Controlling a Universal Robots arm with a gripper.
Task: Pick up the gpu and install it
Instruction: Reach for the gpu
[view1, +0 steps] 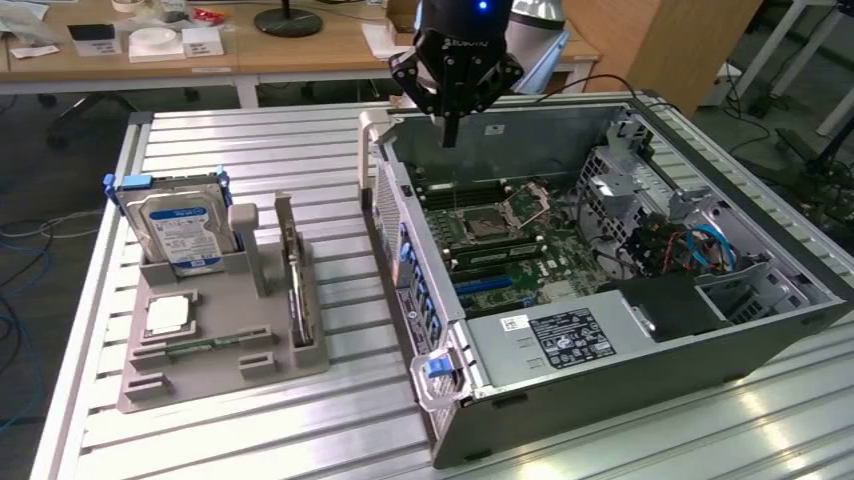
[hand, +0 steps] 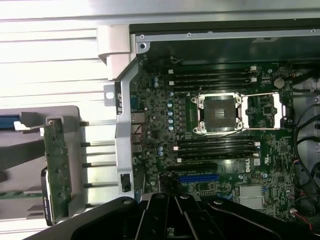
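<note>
The tool (view1: 451, 135) hangs above the case (view1: 641, 385), over the motherboard near its edge on the exterior view's left. Its fingers are pressed together with nothing between them.

The case lies open on the bench (view1: 267, 150), its motherboard (view1: 514, 245) facing up. On the board, the socket (hand: 220, 112) sits between rows of black memory slots. A blue slot (hand: 198, 177) lies past those rows, towards the power supply (view1: 561, 335) at the case's near end. No card sits in the blue slot.

The gpu (hand: 56, 165) is outside the case, in a grey holder (view1: 227, 372) that rests on the bench just beside the case, on the exterior view's left of it. It stands on edge in a slot on the side of the holder nearest the case. In the wrist view its green board faces the case and its black cooler faces away. The tool is well apart from it. A hard drive (view1: 180, 235) with a blue-white label stands upright in the same holder, farther from the case than the gpu.
</note>
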